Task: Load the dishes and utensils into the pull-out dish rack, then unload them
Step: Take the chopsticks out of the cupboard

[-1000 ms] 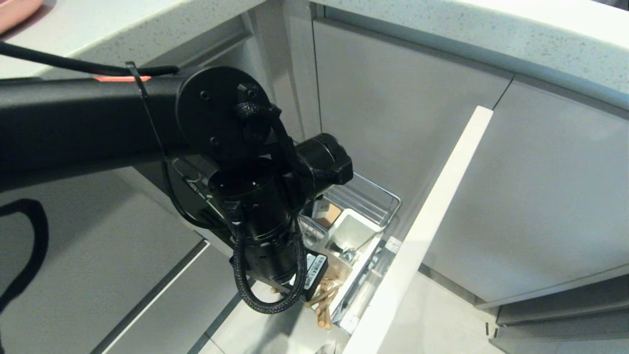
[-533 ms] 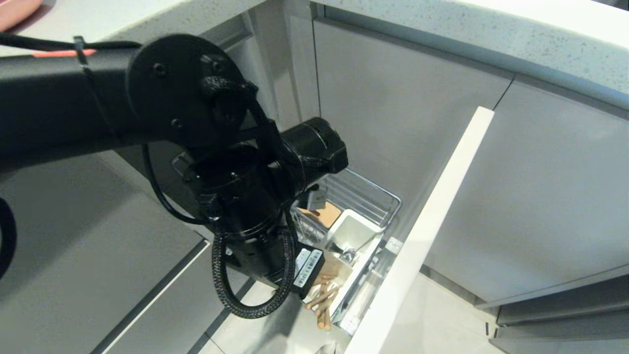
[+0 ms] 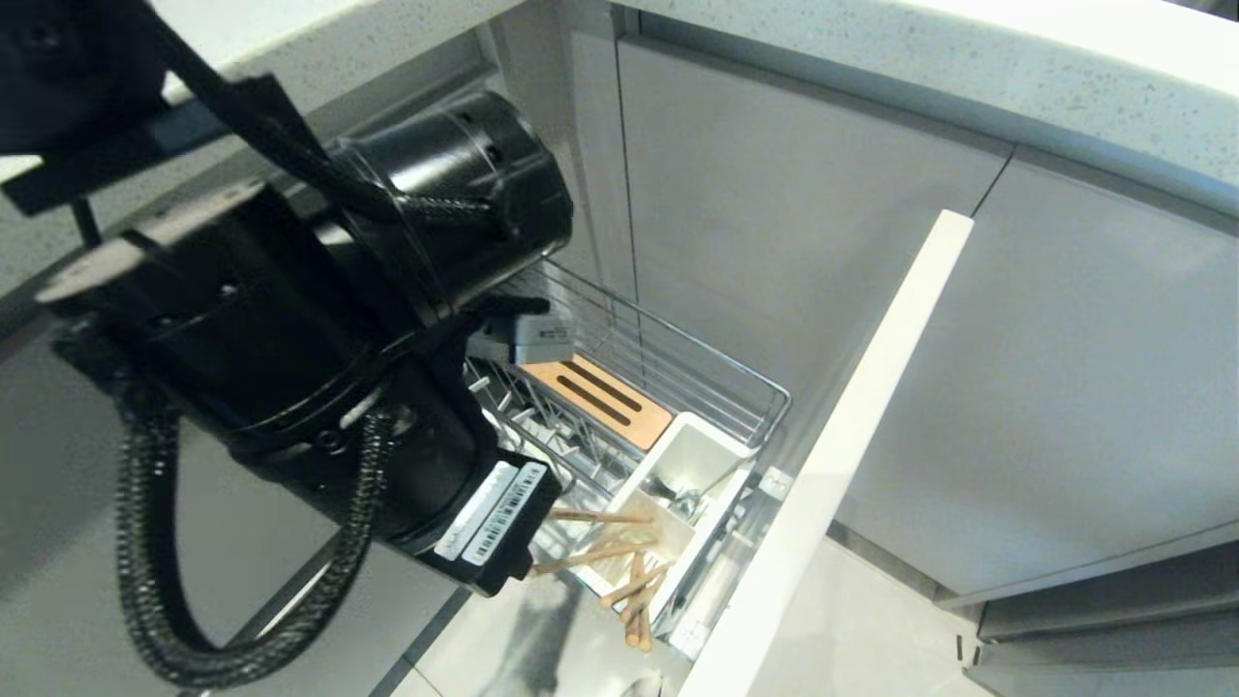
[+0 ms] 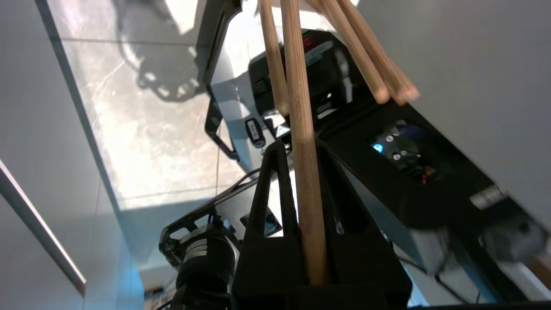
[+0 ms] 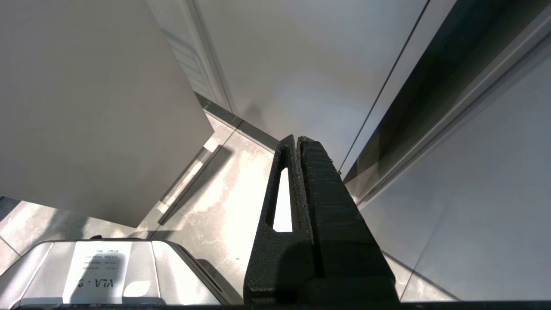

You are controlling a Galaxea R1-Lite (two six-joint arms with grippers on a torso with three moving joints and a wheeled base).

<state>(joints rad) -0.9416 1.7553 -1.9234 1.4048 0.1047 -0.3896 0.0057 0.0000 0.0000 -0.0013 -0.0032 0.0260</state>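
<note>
One light wooden chopstick [image 4: 301, 142] sat pinched between the pressed-together fingers of the left hand [image 4: 301, 181], which filled the left half of the head frame. More chopsticks [image 3: 634, 581] leaned fanned out in the white utensil box [image 3: 702, 455] at the lower centre, inside the pull-out dish rack [image 3: 678, 363]. No plate or bowl showed among its prongs, so unloading looked to be under way, with the utensils left to clear. The sticks were slim, pale and round-ended. The right hand [image 5: 299, 172] hung pressed together over the floor, holding nothing
</note>
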